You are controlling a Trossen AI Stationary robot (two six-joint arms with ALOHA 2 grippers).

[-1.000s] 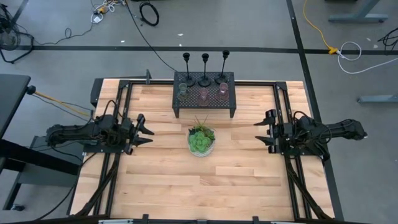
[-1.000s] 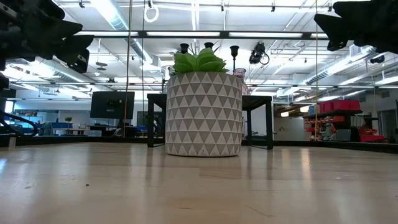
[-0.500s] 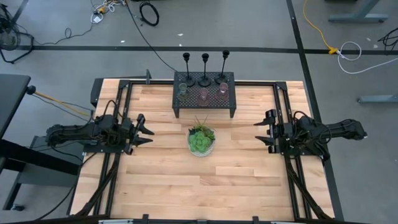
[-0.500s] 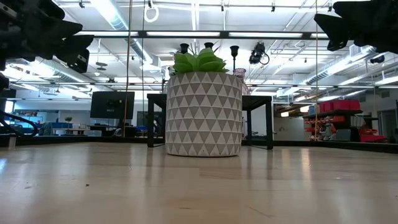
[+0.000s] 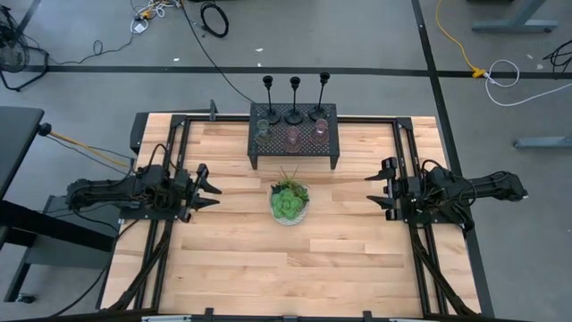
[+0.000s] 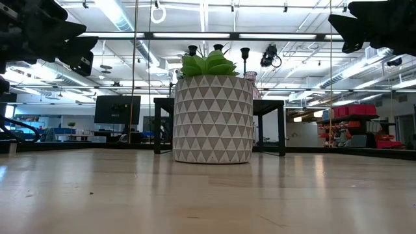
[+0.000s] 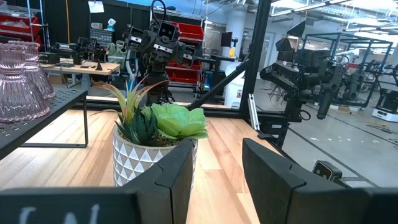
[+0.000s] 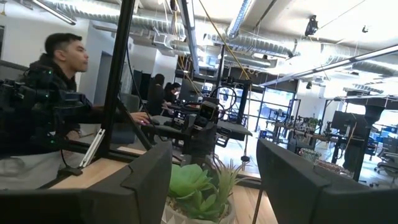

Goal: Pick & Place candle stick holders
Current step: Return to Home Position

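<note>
Three slim black candle stick holders [image 5: 294,97] stand in a row along the far side of a black mesh rack [image 5: 294,146] at the table's far edge. Three small glass cups [image 5: 292,135], greenish and pink, stand on the rack top in front of them; pink cups also show in the left wrist view [image 7: 22,81]. My left gripper [image 5: 210,190] is open and empty at the table's left, pointing toward the plant. My right gripper [image 5: 374,190] is open and empty at the table's right, also pointing toward the plant.
A green plant in a white triangle-patterned bowl [image 5: 290,202] stands mid-table between the grippers, just near of the rack; it fills the middle of the low view [image 6: 212,117]. Black frame rails [image 5: 161,259] run along both table sides. A person [image 8: 43,118] sits beyond the table's left.
</note>
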